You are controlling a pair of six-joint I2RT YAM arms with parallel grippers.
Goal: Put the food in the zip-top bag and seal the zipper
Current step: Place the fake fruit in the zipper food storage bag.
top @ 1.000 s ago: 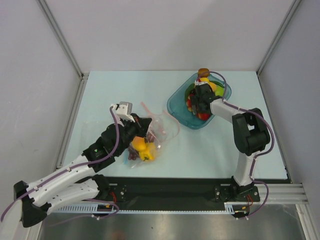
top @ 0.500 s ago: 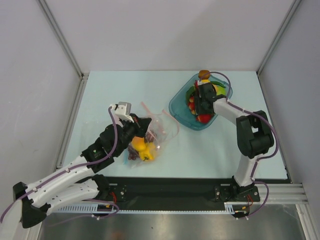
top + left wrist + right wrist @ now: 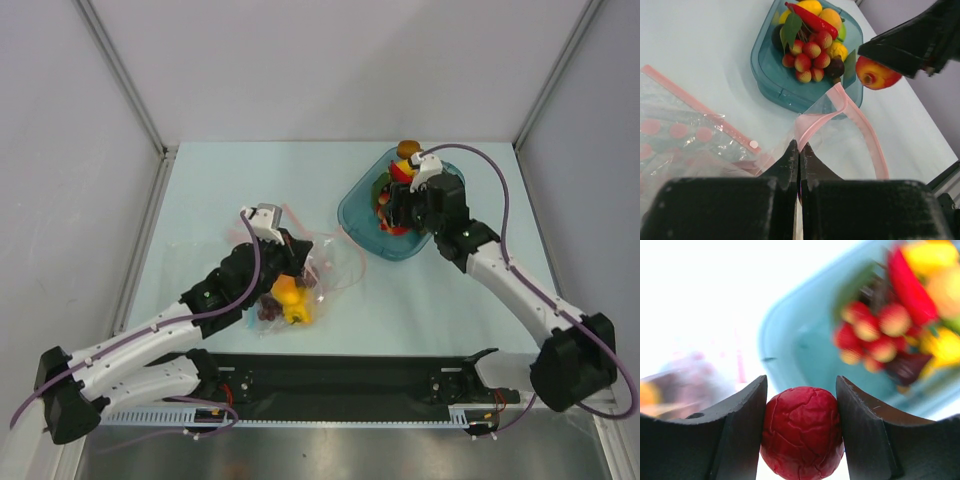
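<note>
The clear zip-top bag point(image 3: 330, 262) lies left of centre with a yellow pepper point(image 3: 290, 292) and purple grapes point(image 3: 268, 311) inside. My left gripper point(image 3: 800, 148) is shut on the bag's upper lip and holds the pink zipper point(image 3: 862, 131) up in a loop, so the mouth gapes. The lower lip point(image 3: 700, 107) lies flat on the table. My right gripper point(image 3: 801, 426) is shut on a red round fruit point(image 3: 801, 435) and hangs over the near-left part of the teal dish point(image 3: 358, 222). The same fruit point(image 3: 876, 76) shows in the left wrist view, above the dish's right side.
The teal dish point(image 3: 765, 75) holds more food: a red chilli point(image 3: 812, 19), a cluster of small red fruits point(image 3: 807, 55) and yellow pieces. White walls with metal posts close in the table on three sides. The black rail runs along the near edge.
The right jaws closed on the red fruit in the dish and lifted it, and the right arm's base links swung right. The left gripper shifted slightly right with the bag lip.
</note>
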